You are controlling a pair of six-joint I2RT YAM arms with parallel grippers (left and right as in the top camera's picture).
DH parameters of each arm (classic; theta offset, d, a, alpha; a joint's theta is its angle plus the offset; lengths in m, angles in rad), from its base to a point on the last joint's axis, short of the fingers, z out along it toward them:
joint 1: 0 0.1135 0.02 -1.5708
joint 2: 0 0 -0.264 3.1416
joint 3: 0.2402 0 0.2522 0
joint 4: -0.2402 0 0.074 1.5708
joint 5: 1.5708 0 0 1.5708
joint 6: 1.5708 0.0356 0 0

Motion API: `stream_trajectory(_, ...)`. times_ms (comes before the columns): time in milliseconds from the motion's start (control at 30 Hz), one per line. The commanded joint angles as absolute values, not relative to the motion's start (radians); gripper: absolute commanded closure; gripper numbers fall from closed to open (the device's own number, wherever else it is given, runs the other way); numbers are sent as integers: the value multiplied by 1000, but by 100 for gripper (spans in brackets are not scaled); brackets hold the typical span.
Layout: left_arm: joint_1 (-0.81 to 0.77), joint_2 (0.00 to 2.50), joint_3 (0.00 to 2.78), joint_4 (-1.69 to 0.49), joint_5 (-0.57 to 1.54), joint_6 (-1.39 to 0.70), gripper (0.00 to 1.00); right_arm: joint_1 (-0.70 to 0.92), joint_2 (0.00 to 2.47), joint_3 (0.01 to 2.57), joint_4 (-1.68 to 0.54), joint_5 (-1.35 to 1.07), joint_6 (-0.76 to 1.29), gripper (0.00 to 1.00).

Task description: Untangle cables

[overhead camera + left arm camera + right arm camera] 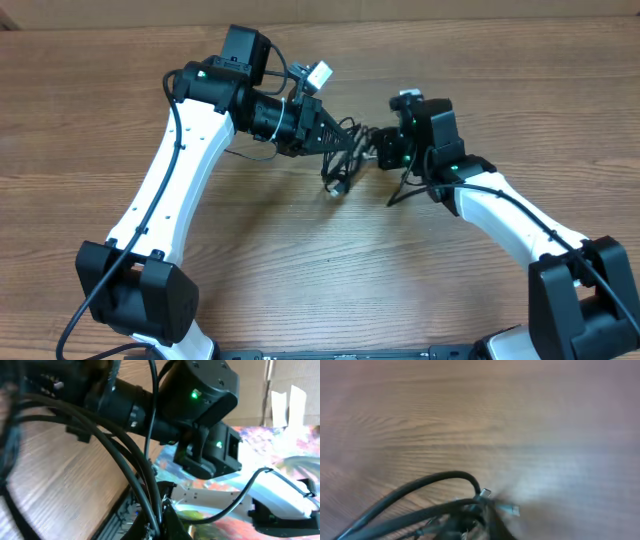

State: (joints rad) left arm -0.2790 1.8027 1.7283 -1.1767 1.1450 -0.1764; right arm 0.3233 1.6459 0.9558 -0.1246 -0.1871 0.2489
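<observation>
The cables [350, 150] are a tangle of thin black cords held above the wooden table between my two grippers. My left gripper [335, 135] is shut on the cords. In the left wrist view several black strands [135, 470] run down into its jaws [162, 527]. My right gripper [385, 150] grips the other side of the bundle. In the right wrist view, which is blurred, black loops [435, 480] and silvery plugs [485, 493] bunch at its jaws [480, 527]. One strand with a plug hangs down to the table [335, 185]. The arm's own cable trails under the right gripper.
The wooden table [300, 260] spreads in front of the grippers. The right arm's black wrist [200, 410] fills the left wrist view close ahead. The two grippers are only a short way apart. A cardboard edge [400, 8] runs along the back.
</observation>
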Motion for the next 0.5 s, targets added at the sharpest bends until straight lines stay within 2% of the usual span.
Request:
stream_trajectory(0, -268, 1812, 1737, -1174, 986, -12, 96, 228, 1608, 973, -245, -173, 501, 96)
stream_trajectory(100, -276, 1812, 1736, -1170, 799, 37, 96, 150, 1537, 1000, -393, -229, 501, 96)
stream_trajectory(267, -281, 1812, 1736, -1148, 749, 165, 96, 117, 1412, 1024, -577, -346, 494, 96)
stream_trajectory(367, -282, 1812, 1736, -1155, 662, 126, 96, 118, 1368, 1024, -677, -392, 498, 96)
stream_trajectory(467, -287, 1812, 1724, -1154, 593, -22, 96, 118, 1365, 1022, -741, -430, 497, 96)
